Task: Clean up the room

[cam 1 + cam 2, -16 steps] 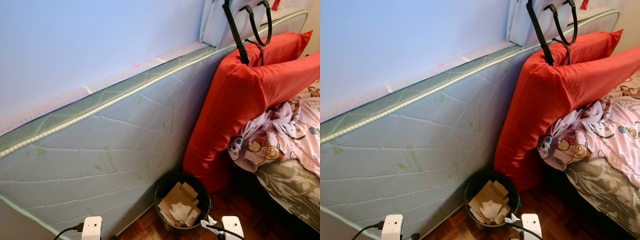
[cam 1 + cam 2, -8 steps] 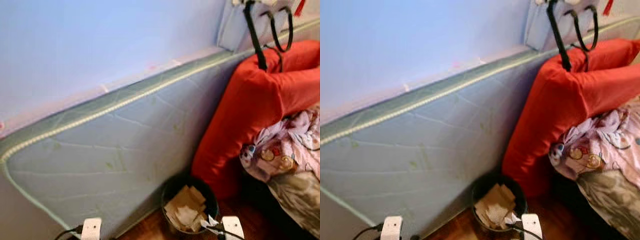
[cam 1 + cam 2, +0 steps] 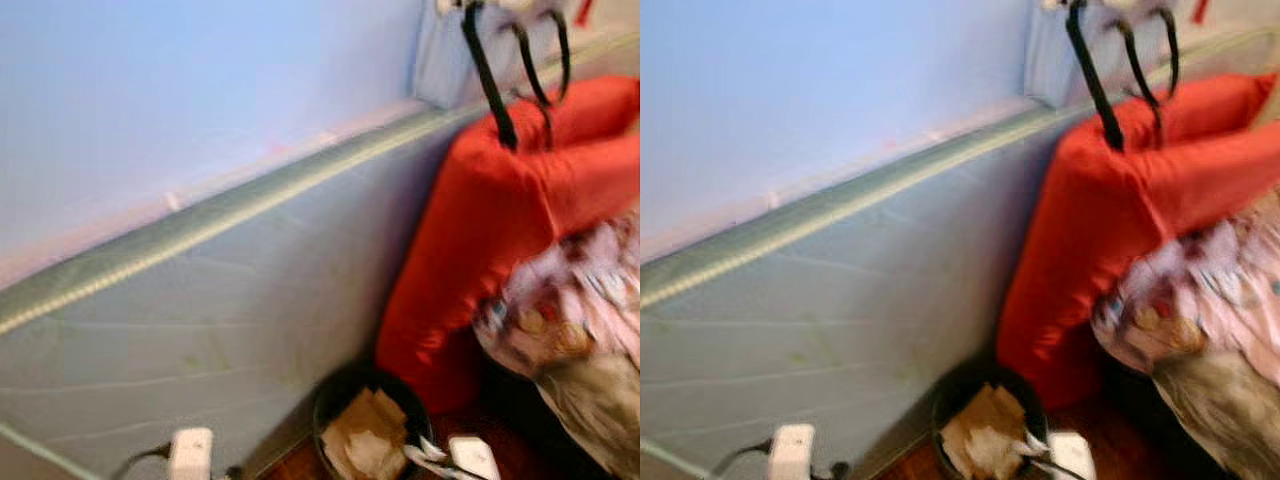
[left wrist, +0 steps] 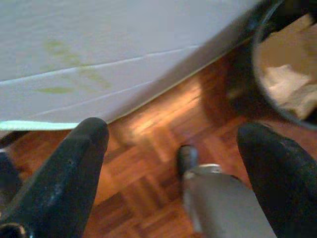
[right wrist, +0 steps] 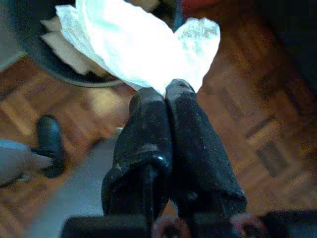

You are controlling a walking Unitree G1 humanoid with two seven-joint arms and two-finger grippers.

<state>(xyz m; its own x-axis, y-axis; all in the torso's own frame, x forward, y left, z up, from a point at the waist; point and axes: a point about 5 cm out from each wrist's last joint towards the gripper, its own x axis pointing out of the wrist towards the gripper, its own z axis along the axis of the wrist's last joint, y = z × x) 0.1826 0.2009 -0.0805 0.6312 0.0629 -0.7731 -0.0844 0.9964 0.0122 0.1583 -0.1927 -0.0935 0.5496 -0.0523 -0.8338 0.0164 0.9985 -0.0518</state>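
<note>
Both eye views are smeared by motion blur, so fine detail is hard to make out; the arms are cut off at the lower edge, showing little more than their white wrist blocks; the waste bin (image 3: 368, 430) is partly cut off there too, a dark round bin on the parquet floor (image 4: 148, 144) with brown cardboard pieces and pale paper inside; in the left wrist view its rim is clipped by the frame corner. The right end effector (image 5: 166, 94) has its two black fingers pressed together on a crumpled white tissue (image 5: 133, 47); the tissue is bright, creased and puffed out beyond the fingertips, held above the floor at the near rim of the bin; how much of it lies behind the fingers cannot be told. The left end effector (image 4: 173, 144) is spread wide, grasping nothing, above bare parquet beside the upended mattress (image 3: 200, 300). A red cushion (image 3: 480, 230) leans against the mattress just behind the bin; a black-handled bag (image 3: 470, 50) hangs above it; patterned bedding (image 3: 570, 310) is blurred beyond reading.
</note>
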